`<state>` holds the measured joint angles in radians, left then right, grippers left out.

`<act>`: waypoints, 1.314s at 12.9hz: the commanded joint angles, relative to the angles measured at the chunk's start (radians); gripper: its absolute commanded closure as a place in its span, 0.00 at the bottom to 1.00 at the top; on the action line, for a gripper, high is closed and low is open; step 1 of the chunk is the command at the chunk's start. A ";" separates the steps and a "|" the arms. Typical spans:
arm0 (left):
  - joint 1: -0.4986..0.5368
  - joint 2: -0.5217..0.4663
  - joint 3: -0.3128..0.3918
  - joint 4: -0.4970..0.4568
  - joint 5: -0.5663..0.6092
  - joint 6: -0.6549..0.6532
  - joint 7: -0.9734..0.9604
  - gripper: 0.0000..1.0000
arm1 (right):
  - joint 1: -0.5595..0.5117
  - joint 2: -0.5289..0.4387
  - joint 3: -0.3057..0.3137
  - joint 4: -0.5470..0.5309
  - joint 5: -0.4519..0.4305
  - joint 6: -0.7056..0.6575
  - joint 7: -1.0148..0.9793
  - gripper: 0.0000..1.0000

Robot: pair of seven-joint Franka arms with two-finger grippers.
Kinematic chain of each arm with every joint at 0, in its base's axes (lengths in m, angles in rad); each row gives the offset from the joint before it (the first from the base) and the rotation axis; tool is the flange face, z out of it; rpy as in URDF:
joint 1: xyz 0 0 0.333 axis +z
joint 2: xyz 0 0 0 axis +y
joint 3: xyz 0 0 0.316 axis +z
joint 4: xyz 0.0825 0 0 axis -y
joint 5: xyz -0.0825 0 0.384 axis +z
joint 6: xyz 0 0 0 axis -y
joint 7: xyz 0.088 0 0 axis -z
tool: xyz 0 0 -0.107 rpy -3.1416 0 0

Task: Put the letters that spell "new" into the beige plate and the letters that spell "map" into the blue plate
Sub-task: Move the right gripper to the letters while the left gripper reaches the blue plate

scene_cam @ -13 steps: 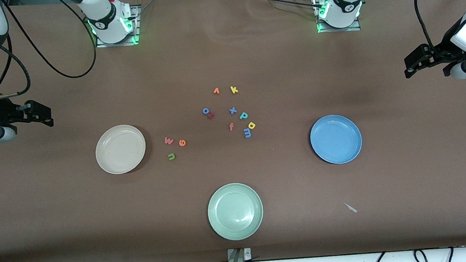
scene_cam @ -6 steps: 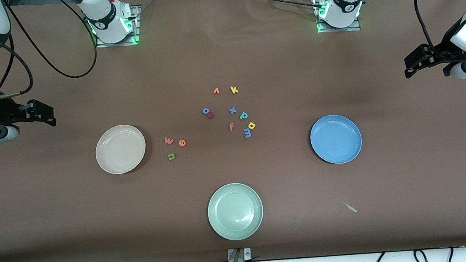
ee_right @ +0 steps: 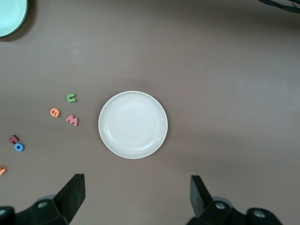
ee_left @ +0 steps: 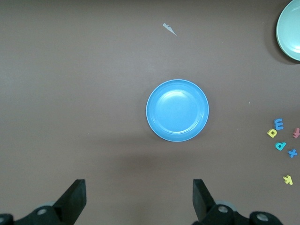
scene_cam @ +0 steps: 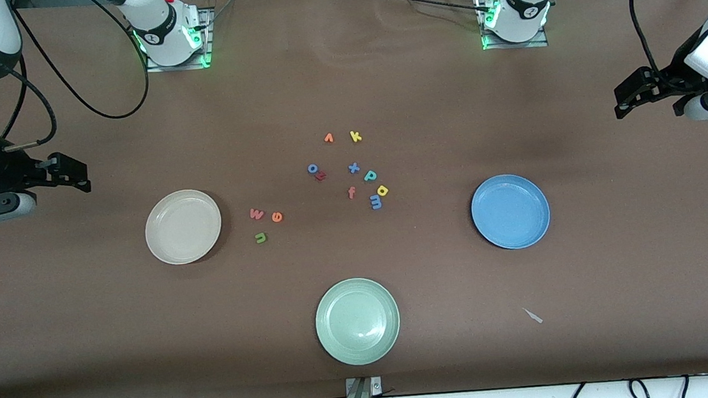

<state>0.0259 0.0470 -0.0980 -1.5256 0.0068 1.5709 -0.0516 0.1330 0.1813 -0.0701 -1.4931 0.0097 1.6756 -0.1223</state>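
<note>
The beige plate [scene_cam: 183, 227] [ee_right: 133, 124] lies empty toward the right arm's end of the table. Beside it lie the pinkish-red w [scene_cam: 256, 214] [ee_right: 72, 120], the orange e [scene_cam: 277, 216] [ee_right: 55, 112] and the green n [scene_cam: 260, 237] [ee_right: 71, 98]. The blue plate [scene_cam: 510, 211] [ee_left: 177, 110] is empty toward the left arm's end. The blue m [scene_cam: 376, 203] [ee_left: 279, 124], yellow a [scene_cam: 383, 190] [ee_left: 272, 133] and teal p [scene_cam: 370, 176] [ee_left: 280, 146] cluster mid-table. My right gripper [scene_cam: 73, 175] [ee_right: 137, 194] hangs open over bare table by the beige plate. My left gripper [scene_cam: 620, 105] [ee_left: 139, 197] waits open over the table's end.
A pale green plate [scene_cam: 357, 321] sits nearest the front camera. Other letters lie mid-table: a blue x [scene_cam: 354, 167], orange-red f [scene_cam: 351, 192], blue o [scene_cam: 312, 168], red z [scene_cam: 320, 175], orange v [scene_cam: 328, 138] and yellow k [scene_cam: 355, 136]. A small white scrap [scene_cam: 533, 316] lies near the blue plate.
My right gripper has drifted a little toward the middle of the table, still open. The left arm, the letters and the plates have not moved.
</note>
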 commanded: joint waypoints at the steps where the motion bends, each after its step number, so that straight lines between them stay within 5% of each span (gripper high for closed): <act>1: 0.006 0.013 -0.003 0.032 -0.005 -0.022 0.009 0.00 | 0.007 0.015 0.004 0.014 0.016 0.009 0.006 0.01; 9: 0.005 0.013 -0.003 0.032 -0.005 -0.022 0.009 0.00 | 0.034 0.061 0.006 -0.019 0.016 0.082 0.062 0.01; 17: -0.001 0.013 -0.005 0.032 -0.007 -0.022 0.009 0.00 | 0.033 0.107 0.119 -0.216 0.006 0.375 0.328 0.01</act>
<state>0.0255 0.0473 -0.0981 -1.5250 0.0068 1.5709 -0.0516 0.1706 0.2818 0.0182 -1.6627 0.0116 1.9722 0.1389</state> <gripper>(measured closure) 0.000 0.004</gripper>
